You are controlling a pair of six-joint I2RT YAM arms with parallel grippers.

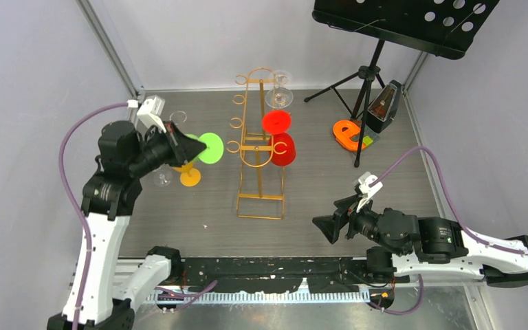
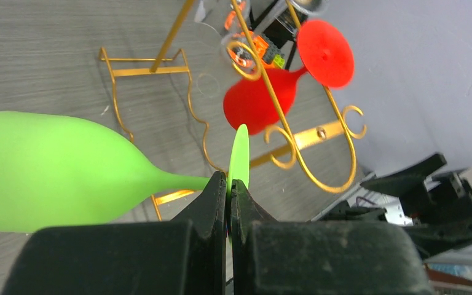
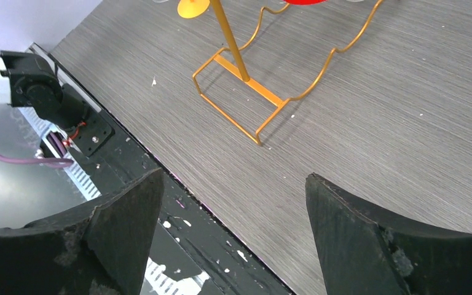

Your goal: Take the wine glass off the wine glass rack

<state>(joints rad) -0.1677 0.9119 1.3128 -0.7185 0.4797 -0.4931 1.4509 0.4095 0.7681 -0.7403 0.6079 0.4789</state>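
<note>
The gold wire wine glass rack [image 1: 260, 148] stands mid-table. A red wine glass [image 1: 283, 149] and a clear one [image 1: 279, 96] hang on its right side. My left gripper [image 1: 194, 148] is shut on the foot disc of a green wine glass [image 1: 211, 148], held sideways just left of the rack's hooks and apart from them. In the left wrist view the gripper [image 2: 228, 184] pinches the green foot [image 2: 239, 153], the bowl [image 2: 55, 172] lies to the left, and the rack [image 2: 295, 132] is beyond. My right gripper [image 1: 326, 223] is open and empty over the table's near edge, as the right wrist view [image 3: 233, 184] shows.
An orange glass is on the table below my left gripper. A black music stand [image 1: 412, 20] on a tripod, a metronome [image 1: 383, 106] and an orange object [image 1: 347, 134] stand at the back right. The rack's base [image 3: 246, 92] shows in the right wrist view.
</note>
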